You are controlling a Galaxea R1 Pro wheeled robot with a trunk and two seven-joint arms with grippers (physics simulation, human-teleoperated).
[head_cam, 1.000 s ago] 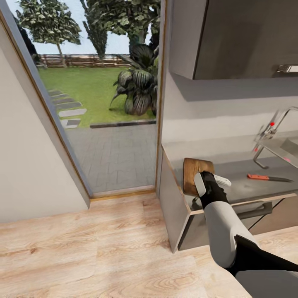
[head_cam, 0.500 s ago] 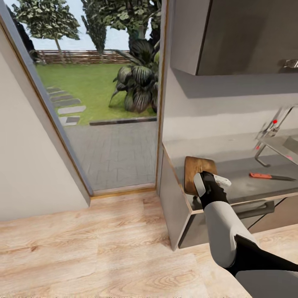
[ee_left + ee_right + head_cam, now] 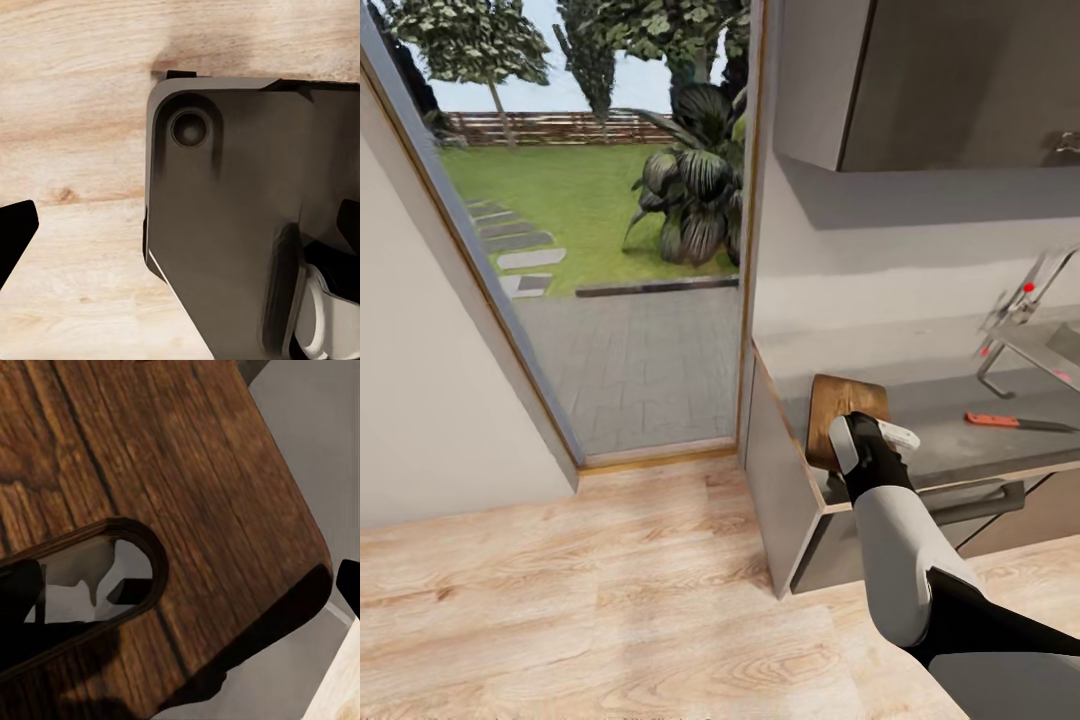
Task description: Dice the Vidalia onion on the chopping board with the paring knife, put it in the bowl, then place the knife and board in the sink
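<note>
Hovering at the counter's end, the right gripper (image 3: 875, 437) sits over the chopping board (image 3: 842, 400), its fingers apart; the paring knife (image 3: 1015, 422) lies at three o'clock on the grey countertop (image 3: 950, 440), by the tap (image 3: 1015, 305). A garden door stands at ten o'clock.

Left wrist: wooden floor (image 3: 67, 150); I cannot tell that gripper's state.

Right wrist: the board (image 3: 187, 495) looks stiff and flat — its handle slot (image 3: 97, 577) seems the natural hold.

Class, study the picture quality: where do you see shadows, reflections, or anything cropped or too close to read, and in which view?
Head view: bright daylight outdoors, a soft shadow under the wall cabinet, and the tap cropped at the frame edge. Right wrist view: the chopping board is very close, a dark shadow lies across its lower part, and its handle slot shows the reflective countertop. Left wrist view: a dark housing blocks much of the wooden floor.
</note>
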